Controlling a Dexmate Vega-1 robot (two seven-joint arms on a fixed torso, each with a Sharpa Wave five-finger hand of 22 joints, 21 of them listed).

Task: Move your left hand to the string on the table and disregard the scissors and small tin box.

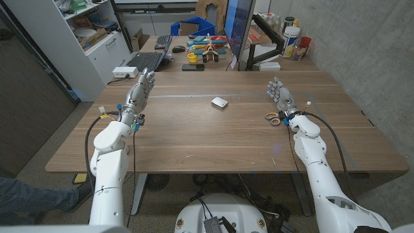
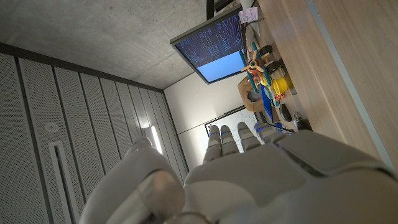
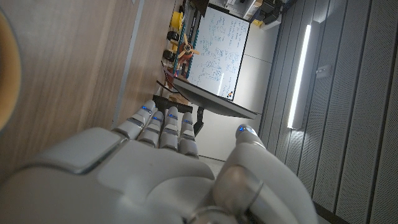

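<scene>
Left hand: the left hand (image 1: 140,90) is over the left part of the tabletop (image 1: 194,136), fingers straight and side by side, pointing away from the robot; it holds nothing. In the left wrist view the left hand (image 2: 249,174) shows from the palm side with the fingers (image 2: 225,138) extended together.
Right hand: the right hand (image 1: 281,96) is over the right part of the tabletop, fingers extended and slightly apart, nothing in its grasp. In the right wrist view the right hand (image 3: 155,168) shows its fingers (image 3: 163,127) straight and close together, thumb set apart.
Scissors: the scissors (image 1: 273,118) lie on the tabletop just beside the right wrist; orange loop handles show, the blades are too small to make out.
Small tin box: the small tin box (image 1: 220,102) lies near the middle of the tabletop, between the two hands, well apart from the left hand.
String: I cannot make out a string on the tabletop in any view.
Far edge: a keyboard (image 1: 145,62), a monitor (image 1: 239,29), colourful toys (image 1: 208,46) and bottles (image 1: 292,35) stand beyond the tabletop's far edge.
Person: a leg in jeans (image 1: 29,197) shows at the lower left corner of the head view.
</scene>
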